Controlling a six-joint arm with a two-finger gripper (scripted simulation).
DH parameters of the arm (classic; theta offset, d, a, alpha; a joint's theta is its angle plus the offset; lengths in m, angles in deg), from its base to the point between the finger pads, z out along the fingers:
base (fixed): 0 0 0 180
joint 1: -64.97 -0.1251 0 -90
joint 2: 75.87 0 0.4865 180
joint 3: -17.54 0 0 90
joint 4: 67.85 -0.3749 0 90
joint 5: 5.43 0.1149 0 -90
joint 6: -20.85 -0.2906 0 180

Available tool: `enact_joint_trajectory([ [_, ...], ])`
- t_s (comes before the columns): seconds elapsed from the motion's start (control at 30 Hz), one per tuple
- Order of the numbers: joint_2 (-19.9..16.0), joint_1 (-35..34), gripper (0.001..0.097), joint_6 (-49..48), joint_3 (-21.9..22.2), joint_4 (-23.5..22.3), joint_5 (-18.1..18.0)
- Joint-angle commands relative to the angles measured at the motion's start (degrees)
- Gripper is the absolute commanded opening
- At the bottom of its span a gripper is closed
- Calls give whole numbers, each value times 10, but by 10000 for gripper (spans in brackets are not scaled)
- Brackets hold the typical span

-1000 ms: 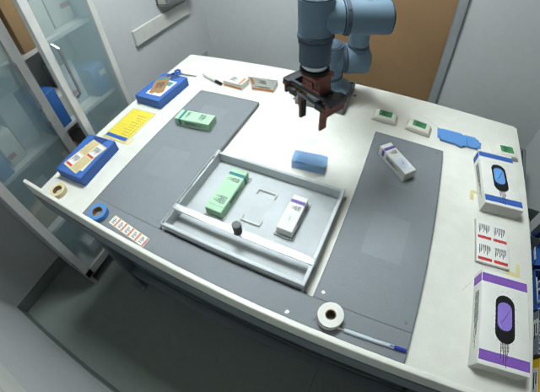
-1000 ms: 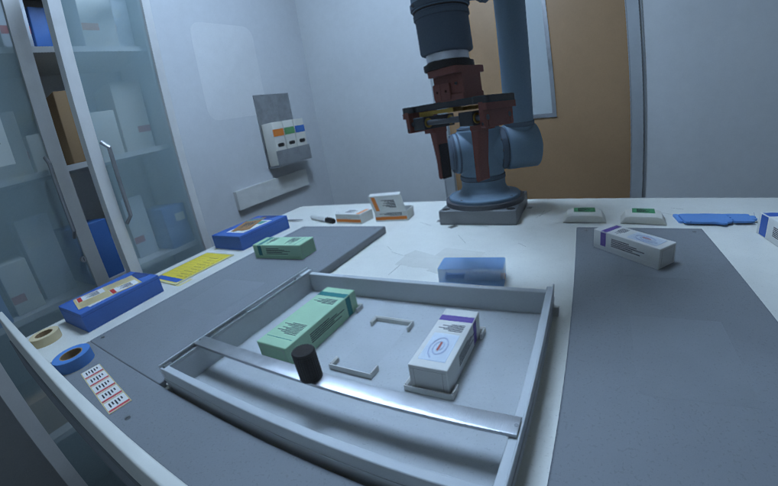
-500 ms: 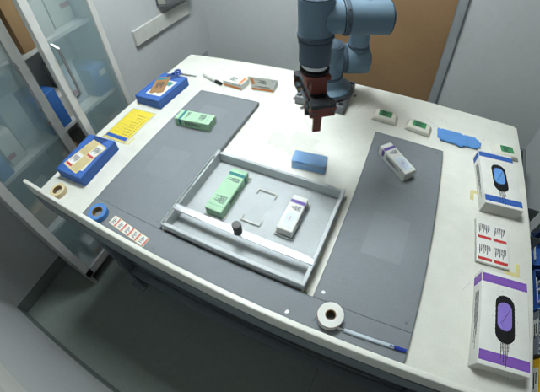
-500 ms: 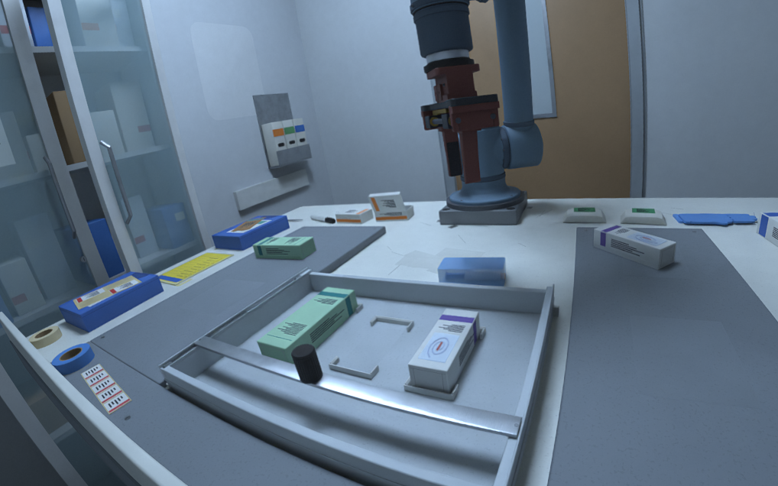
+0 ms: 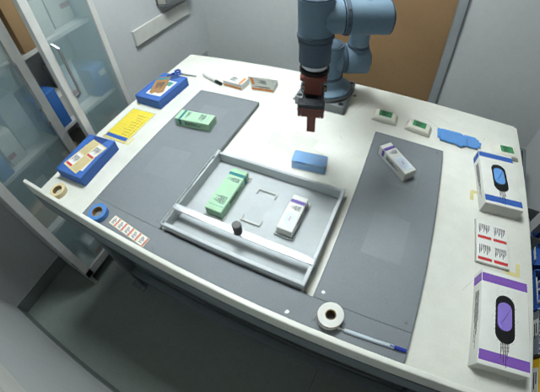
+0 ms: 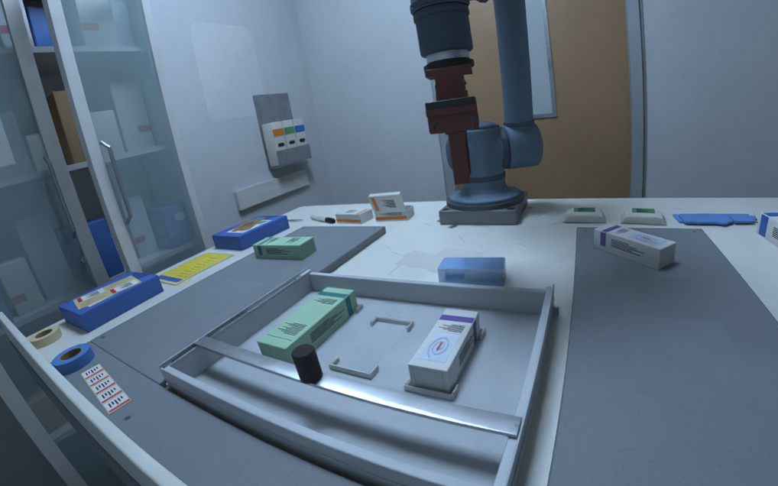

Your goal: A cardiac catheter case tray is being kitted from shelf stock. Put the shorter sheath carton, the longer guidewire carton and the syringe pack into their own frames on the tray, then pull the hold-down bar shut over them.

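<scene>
In the grey tray [image 5: 255, 214] at the middle of the table, a long green carton [image 5: 227, 193] [image 6: 309, 323] lies in the left frame and a short white carton with a purple band [image 5: 292, 215] [image 6: 445, 349] sits in the right frame. The middle frame [image 5: 259, 207] holds nothing. The hold-down bar [image 5: 244, 234] with its black knob [image 5: 237, 227] [image 6: 306, 363] lies along the tray's near side. The blue syringe pack [image 5: 309, 161] [image 6: 472, 270] rests on the table just behind the tray. My gripper [image 5: 310, 124] [image 6: 460, 172] hangs open and empty, high above the pack.
Behind the tray stands the arm's base [image 5: 338, 94]. A shorter green carton [image 5: 195, 119] lies on the left mat, a longer white carton [image 5: 397, 161] on the right mat. Boxes and tape rolls line the table's edges; a glass cabinet stands left.
</scene>
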Motion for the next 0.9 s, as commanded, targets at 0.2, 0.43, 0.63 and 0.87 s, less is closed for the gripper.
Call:
enact_joint_trajectory([
  [0.2,0,0,715,-52,-1,0,0],
  [0.43,0,0,715,-73,-1,0,0],
  [0.63,0,0,715,-76,-1,0,0],
  [0.87,-7,0,715,-76,12,0,20],
])
